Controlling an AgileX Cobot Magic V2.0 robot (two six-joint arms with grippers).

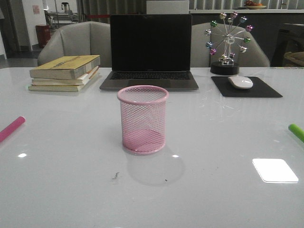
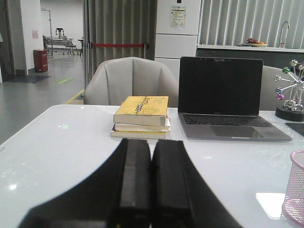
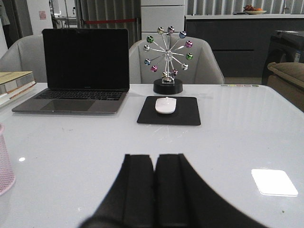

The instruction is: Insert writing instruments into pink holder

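Observation:
The pink mesh holder (image 1: 142,119) stands upright and empty at the table's middle; its edge also shows in the left wrist view (image 2: 295,187) and the right wrist view (image 3: 4,164). A magenta marker (image 1: 11,128) lies at the table's left edge, partly cut off by the frame. A lime green marker (image 1: 296,131) lies at the right edge, also cut off. Neither arm shows in the front view. My left gripper (image 2: 151,142) is shut with nothing between its fingers. My right gripper (image 3: 155,156) is shut and empty too. Both hover well above bare table.
A stack of books (image 1: 66,72) sits at the back left, an open laptop (image 1: 150,50) behind the holder. A white mouse (image 1: 240,81) on a black pad (image 1: 247,88) and a ball ornament (image 1: 228,40) stand back right. Chairs stand behind the table.

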